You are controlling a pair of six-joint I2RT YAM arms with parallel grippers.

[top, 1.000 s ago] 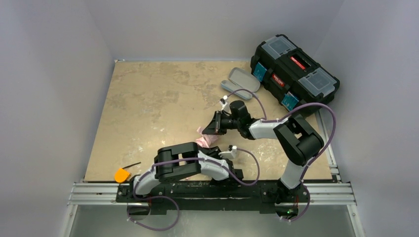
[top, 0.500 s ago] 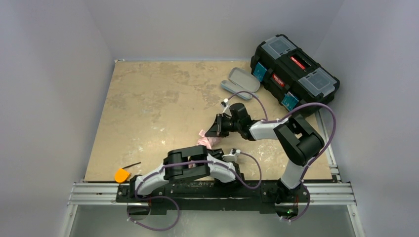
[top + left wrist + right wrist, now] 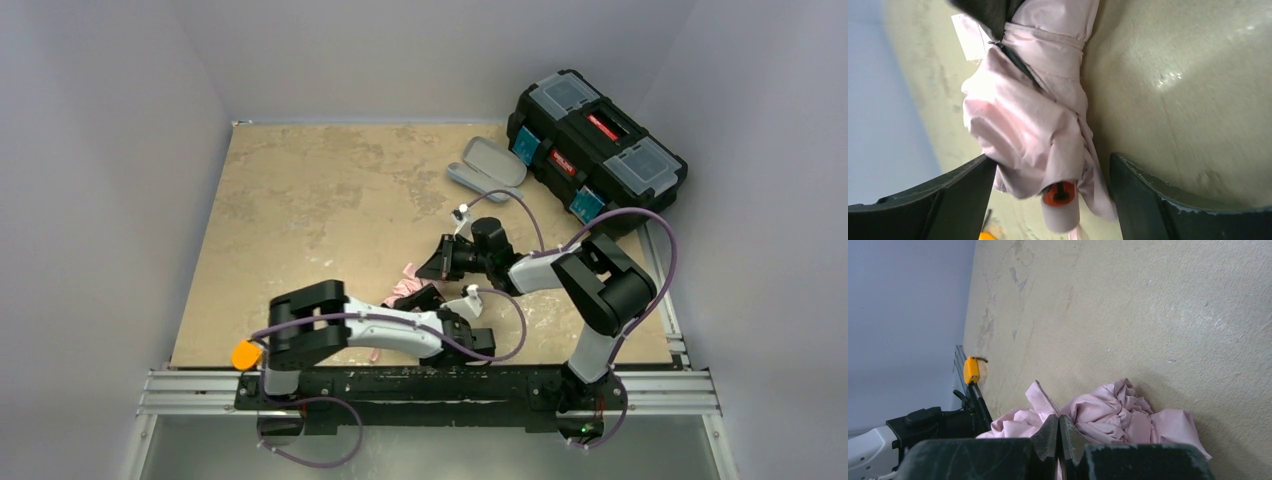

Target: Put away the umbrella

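Observation:
The umbrella lies crumpled on the tan table near the front, its pale pink fabric bunched up. In the left wrist view the umbrella runs between the wide-apart jaws of my left gripper, and its pink handle with an orange-red end points at the camera. My left gripper is open around it. My right gripper sits at the umbrella's far end. Its jaws are shut, pinching a pink strap of the umbrella.
A grey oval case lies open at the back, next to a black toolbox at the back right. An orange object with a black strap sits at the front left edge, beside the metal rail.
My left gripper has opened and let go of the umbrella, and the left arm's elbow has swung to the left. The right gripper shifted slightly toward the front and stays shut.

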